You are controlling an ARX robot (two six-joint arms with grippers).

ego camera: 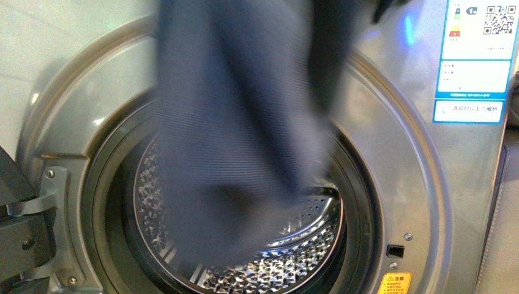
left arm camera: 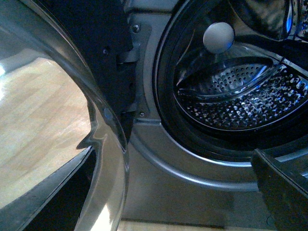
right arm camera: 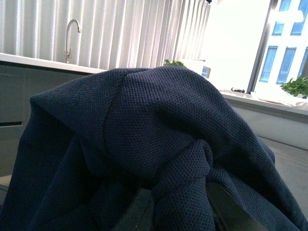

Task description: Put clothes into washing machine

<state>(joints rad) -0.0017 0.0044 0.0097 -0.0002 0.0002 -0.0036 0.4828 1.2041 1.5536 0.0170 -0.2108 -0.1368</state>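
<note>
The clothes [ego camera: 238, 128], a dark navy-grey garment, hang blurred from the top of the front view, down in front of the washing machine's [ego camera: 392, 147] round mouth and over its steel drum [ego camera: 287, 263]. My right gripper [right arm camera: 179, 211] is shut on a bunched fold of the clothes [right arm camera: 159, 139], which fill the right wrist view. The gripper itself is out of the front view. My left gripper is open and empty; two dark fingers show, low beside the drum [left arm camera: 240, 103] and the open glass door [left arm camera: 72, 125].
The door hinge [ego camera: 37, 214] sits at the machine's left. A blue-white energy label [ego camera: 474, 58] and a yellow warning sticker [ego camera: 393, 283] are on the right of the front panel. A pale round ball [left arm camera: 218, 37] shows inside the drum. Wooden floor [left arm camera: 38, 120] shows through the door.
</note>
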